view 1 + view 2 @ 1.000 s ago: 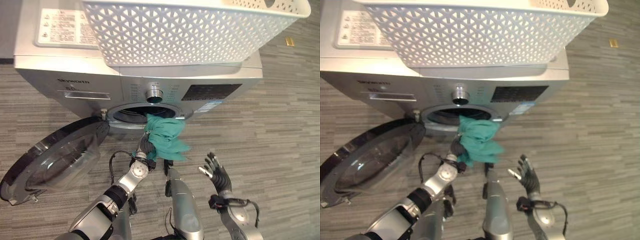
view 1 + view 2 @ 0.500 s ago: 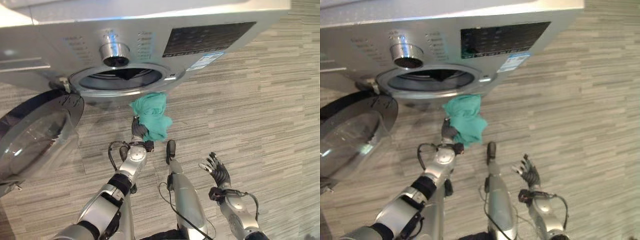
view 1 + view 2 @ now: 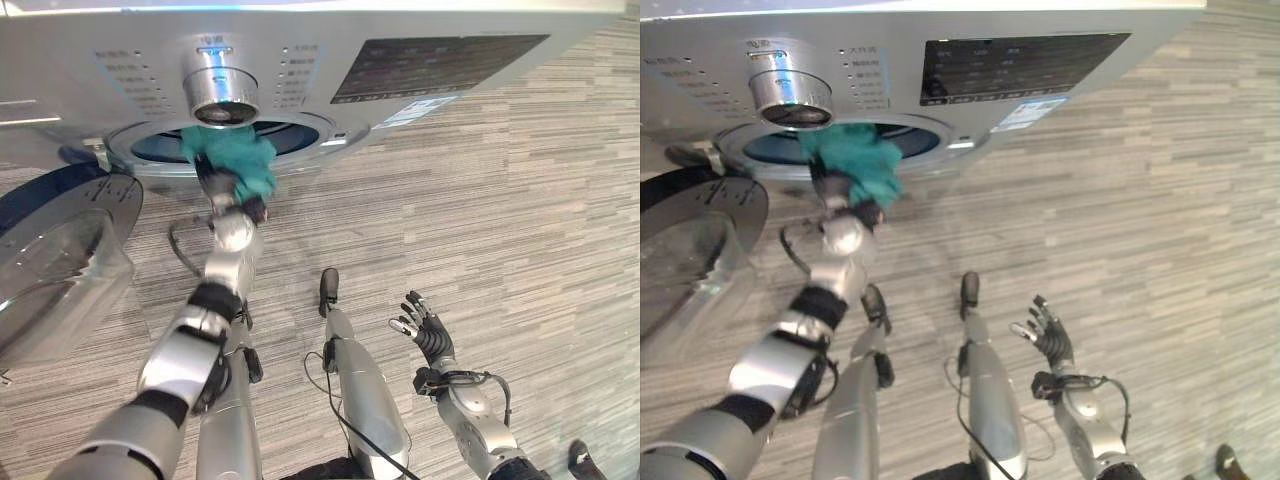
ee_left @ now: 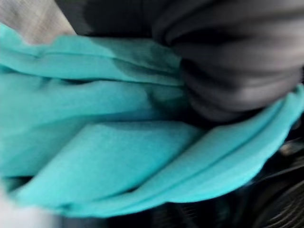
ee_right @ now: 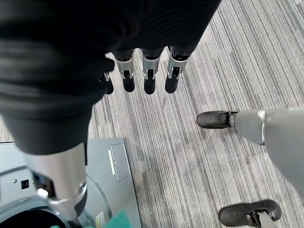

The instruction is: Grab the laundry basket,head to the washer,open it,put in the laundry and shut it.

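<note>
- We see our left hand (image 3: 835, 190) clutching the teal cloth (image 3: 860, 160) at the washer (image 3: 940, 40) opening's rim (door (image 3: 690, 250) open, nine o'clock).
- Our right hand (image 3: 1048, 335), fingers spread, hangs over the floor (image 3: 1160, 220) at five o'clock.

The left arm stretches up toward 12 o'clock, nearly straight from elbow to wrist, its left hand (image 3: 222, 187) raised high with fingers curled tight in a grasp. The right arm hangs low at about 5 o'clock, forearm angled upward, and the right hand (image 3: 427, 333) is held palm-down with its fingers (image 5: 149, 75) spread and relaxed, holding nothing
</note>
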Motion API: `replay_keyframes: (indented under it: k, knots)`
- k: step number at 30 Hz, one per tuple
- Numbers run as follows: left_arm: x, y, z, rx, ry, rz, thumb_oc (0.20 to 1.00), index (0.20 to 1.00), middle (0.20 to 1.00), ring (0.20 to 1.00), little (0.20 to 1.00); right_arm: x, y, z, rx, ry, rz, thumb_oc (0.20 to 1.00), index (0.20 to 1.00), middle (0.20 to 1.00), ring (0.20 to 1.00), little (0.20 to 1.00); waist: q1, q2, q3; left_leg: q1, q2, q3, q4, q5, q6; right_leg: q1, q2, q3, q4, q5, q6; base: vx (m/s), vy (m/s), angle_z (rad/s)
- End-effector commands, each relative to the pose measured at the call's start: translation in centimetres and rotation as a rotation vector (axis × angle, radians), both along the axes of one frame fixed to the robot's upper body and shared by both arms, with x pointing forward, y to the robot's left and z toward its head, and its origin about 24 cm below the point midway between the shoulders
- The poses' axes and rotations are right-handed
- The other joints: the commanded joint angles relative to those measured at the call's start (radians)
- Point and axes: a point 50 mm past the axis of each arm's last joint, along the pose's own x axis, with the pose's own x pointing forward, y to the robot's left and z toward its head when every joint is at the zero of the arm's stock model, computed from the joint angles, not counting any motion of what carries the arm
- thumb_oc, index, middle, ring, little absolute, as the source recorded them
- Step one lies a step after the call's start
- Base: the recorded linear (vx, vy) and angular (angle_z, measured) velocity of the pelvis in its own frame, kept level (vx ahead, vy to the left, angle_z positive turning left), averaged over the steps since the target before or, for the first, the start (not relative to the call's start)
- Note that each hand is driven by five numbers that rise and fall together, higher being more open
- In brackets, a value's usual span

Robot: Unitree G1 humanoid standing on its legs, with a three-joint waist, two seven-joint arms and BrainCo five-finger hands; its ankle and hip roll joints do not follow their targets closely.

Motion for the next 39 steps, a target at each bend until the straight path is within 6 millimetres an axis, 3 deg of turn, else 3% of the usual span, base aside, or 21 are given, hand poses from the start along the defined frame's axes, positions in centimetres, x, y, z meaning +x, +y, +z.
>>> replay_keyframes:
  k: [1, 2, 3, 7, 11, 12, 15, 17, 18, 19, 20, 21, 23, 27, 30, 32, 33, 34, 35, 37, 39]
  knots:
    - [-0.3, 1.2, 2.8, -0.062, -0.135, 0.01, 0.2, 0.2, 0.2, 0.2, 0.2, -0.6, -2.3, 0.7, -0.011, -0.033, -0.038, 1.0, 1.0, 1.0, 1.0, 1.0, 0.004, 0.0, -0.063, 0.037, 0.021, 0.049, -0.014, -0.117, -0.035, -0.104, -0.011, 0.043, 0.12, -0.039, 0.037, 0.07, -0.11, 0.0]
    - [-0.3, 2.1, 6.4, -0.067, -0.197, 0.014, 0.2, 0.2, 0.2, 0.2, 0.2, -0.5, -2.8, 1.3, -0.001, -0.054, -0.043, 1.0, 1.0, 1.0, 1.0, 1.0, -0.015, -0.003, -0.065, 0.012, 0.034, 0.043, -0.011, -0.116, -0.043, -0.128, 0.001, 0.045, 0.122, -0.043, 0.036, 0.06, -0.087, 0.02]
    - [-0.3, 2.2, 6.5, -0.068, -0.2, 0.012, 0.2, 0.2, 0.2, 0.2, 0.2, -0.4, -2.8, 1.4, 0.0, -0.056, -0.042, 1.0, 1.0, 1.0, 1.0, 1.0, -0.015, -0.002, -0.065, 0.009, 0.034, 0.043, -0.009, -0.116, -0.043, -0.131, 0.001, 0.045, 0.123, -0.043, 0.036, 0.08, -0.107, 0.02]
    - [-0.8, 3.4, 11.3, -0.068, -0.277, -0.004, 0.2, 0.2, 0.2, 0.2, 0.2, -0.1, -4.0, 2.7, -0.003, -0.1, -0.067, 1.0, 1.0, 1.0, 1.0, 1.0, -0.043, 0.001, -0.071, -0.03, 0.048, 0.034, -0.008, -0.115, -0.051, -0.175, 0.022, 0.053, 0.121, -0.051, 0.032, 0.07, -0.067, 0.06]
    - [-1.4, 5.7, 13.9, -0.176, -0.309, -0.008, 0.2, 0.2, 0.2, 0.2, 0.2, 0.4, -5.1, 4.8, 0.021, -0.176, -0.1, 1.0, 1.0, 1.0, 1.0, 1.0, -0.062, 0.008, -0.078, -0.071, 0.061, 0.025, -0.006, -0.111, -0.057, -0.214, 0.04, 0.057, 0.111, -0.051, 0.031, 0.08, -0.07, -0.03]
    - [-2.0, 6.7, 15.5, -0.205, -0.341, 0.005, 0.2, 0.2, 0.2, 0.2, 0.2, 0.4, -5.5, 5.9, 0.012, -0.216, -0.105, 1.0, 1.0, 1.0, 1.0, 1.0, -0.071, 0.012, -0.081, -0.084, 0.067, 0.022, -0.005, -0.111, -0.059, -0.233, 0.05, 0.063, 0.108, -0.052, 0.029, 0.07, -0.091, -0.1]
    - [-2.9, 7.9, 17.5, -0.177, -0.344, 0.036, 0.2, 0.2, 0.2, 0.2, 0.2, 0.4, -6.3, 7.2, -0.02, -0.258, -0.116, 1.0, 1.0, 1.0, 1.0, 1.0, -0.083, 0.018, -0.093, -0.116, 0.081, 0.016, 0.01, -0.117, -0.063, -0.269, 0.068, 0.07, 0.112, -0.059, 0.022, 0.07, -0.088, -0.09]
    - [-3.9, 6.6, 20.6, -0.113, -0.401, -0.003, 0.2, 0.2, 0.2, 0.2, 0.2, 0.4, -7.2, 8.1, -0.062, -0.284, -0.133, 1.0, 1.0, 1.0, 1.0, 1.0, -0.095, 0.027, -0.105, -0.128, 0.091, 0.016, 0.016, -0.118, -0.068, -0.288, 0.078, 0.075, 0.114, -0.062, 0.02, 0.08, -0.08, -0.05]
    - [-6.1, 4.3, 24.9, -0.099, -0.576, -0.113, 0.2, 0.2, 0.2, 0.2, 0.2, 0.3, -8.1, 8.9, -0.056, -0.31, -0.157, 1.0, 1.0, 1.0, 1.0, 1.0, -0.101, 0.033, -0.112, -0.144, 0.095, 0.011, 0.016, -0.116, -0.071, -0.301, 0.087, 0.076, 0.109, -0.063, 0.02, 0.06, -0.076, -0.05]
    - [-6.2, 4.2, 25.1, -0.099, -0.58, -0.117, 0.2, 0.2, 0.2, 0.2, 0.2, 0.3, -8.1, 9.0, -0.052, -0.312, -0.159, 1.0, 1.0, 1.0, 1.0, 1.0, -0.099, 0.032, -0.111, -0.147, 0.095, 0.01, 0.016, -0.116, -0.071, -0.304, 0.087, 0.075, 0.109, -0.062, 0.02, 0.05, -0.093, -0.02]
    - [-7.6, 2.9, 26.9, -0.064, -0.673, -0.172, 0.2, 0.2, 0.2, 0.2, 0.2, 0.0, -8.4, 8.7, -0.038, -0.304, -0.176, 1.0, 1.0, 1.0, 1.0, 1.0, -0.102, 0.037, -0.116, -0.151, 0.096, 0.007, 0.015, -0.112, -0.073, -0.308, 0.094, 0.073, 0.105, -0.062, 0.021, 0.04, -0.069, 0.04]
    - [-9.3, 1.4, 28.7, 0.048, -0.754, -0.193, 1.0, 1.0, 1.0, 1.0, 1.0, -0.5, -8.8, 8.4, -0.023, -0.291, -0.189, 1.0, 1.0, 1.0, 1.0, 1.0, -0.102, 0.041, -0.124, -0.159, 0.098, 0.004, 0.012, -0.109, -0.075, -0.314, 0.1, 0.072, 0.099, -0.061, 0.02, 0.05, -0.097, 0.05]
    - [-9.2, 1.0, 28.5, 0.073, -0.756, -0.195, 1.0, 1.0, 1.0, 1.0, 1.0, -0.8, -8.7, 8.1, -0.008, -0.283, -0.184, 1.0, 1.0, 1.0, 1.0, 1.0, -0.099, 0.037, -0.131, -0.164, 0.102, 0.004, 0.009, -0.107, -0.077, -0.317, 0.103, 0.068, 0.094, -0.06, 0.019, 0.03, -0.089, 0.05]
    - [-5.8, 2.2, 23.5, 0.069, -0.614, -0.129, 1.0, 1.0, 1.0, 1.0, 1.0, -1.5, -8.3, 5.9, -0.011, -0.189, -0.163, 1.0, 1.0, 1.0, 1.0, 1.0, -0.083, 0.045, -0.128, -0.155, 0.103, -0.005, 0.002, -0.1, -0.078, -0.322, 0.109, 0.063, 0.103, -0.074, 0.002, 0.02, -0.06, 0.03]
    - [-3.0, 3.5, 18.3, 0.148, -0.414, 0.001, 1.0, 1.0, 1.0, 1.0, 1.0, -1.6, -7.4, 4.0, 0.01, -0.128, -0.14, 1.0, 1.0, 1.0, 1.0, 1.0, -0.09, 0.039, -0.122, -0.147, 0.101, -0.01, -0.004, -0.095, -0.082, -0.321, 0.111, 0.07, 0.111, -0.079, -0.009, 0.0, -0.041, 0.03]
    - [-1.7, 4.3, 15.5, 0.355, -0.245, 0.113, 1.0, 1.0, 1.0, 1.0, 1.0, -1.4, -6.9, 3.7, 0.017, -0.125, -0.1, 1.0, 1.0, 1.0, 1.0, 1.0, -0.097, 0.032, -0.116, -0.145, 0.101, -0.017, -0.006, -0.09, -0.083, -0.322, 0.113, 0.071, 0.113, -0.082, -0.018, 0.0, -0.067, 0.02]
    - [-1.7, 4.3, 15.5, 0.358, -0.244, 0.116, 1.0, 1.0, 1.0, 1.0, 1.0, -1.4, -6.8, 3.7, 0.019, -0.125, -0.098, 1.0, 1.0, 1.0, 1.0, 1.0, -0.099, 0.03, -0.116, -0.144, 0.101, -0.018, -0.006, -0.09, -0.084, -0.321, 0.113, 0.07, 0.113, -0.083, -0.018, -0.02, -0.055, 0.01]
    - [-0.9, 5.0, 13.1, 0.524, -0.11, 0.186, 1.0, 1.0, 1.0, 1.0, 1.0, -1.2, -6.6, 4.1, 0.01, -0.144, -0.062, 1.0, 1.0, 1.0, 1.0, 1.0, -0.097, 0.026, -0.109, -0.145, 0.101, -0.022, -0.002, -0.089, -0.083, -0.326, 0.114, 0.073, 0.119, -0.084, -0.025, -0.01, -0.043, 0.04]
    - [-0.9, 5.0, 13.0, 0.527, -0.108, 0.19, 1.0, 1.0, 1.0, 1.0, 1.0, -1.2, -6.5, 4.0, 0.011, -0.144, -0.061, 1.0, 1.0, 1.0, 1.0, 1.0, -0.099, 0.026, -0.11, -0.146, 0.101, -0.023, -0.001, -0.089, -0.084, -0.326, 0.114, 0.072, 0.12, -0.085, -0.025, -0.03, -0.079, 0.03]
    - [-0.5, 5.2, 11.2, 0.923, 0.021, 0.347, 1.0, 1.0, 1.0, 1.0, 1.0, -0.9, -6.2, 4.7, 0.005, -0.181, -0.023, 1.0, 1.0, 1.0, 1.0, 1.0, -0.095, 0.03, -0.106, -0.152, 0.096, -0.034, 0.001, -0.085, -0.082, -0.332, 0.112, 0.08, 0.125, -0.087, -0.031, -0.03, -0.061, 0.02]
    - [-0.2, 5.5, 9.3, 1.127, 0.099, 0.439, 1.0, 1.0, 1.0, 1.0, 1.0, -1.0, -5.9, 5.0, 0.016, -0.203, -0.002, 1.0, 1.0, 1.0, 1.0, 1.0, -0.088, 0.034, -0.102, -0.155, 0.094, -0.042, -0.002, -0.081, -0.081, -0.334, 0.111, 0.082, 0.127, -0.087, -0.034, -0.02, -0.056, 0.02]
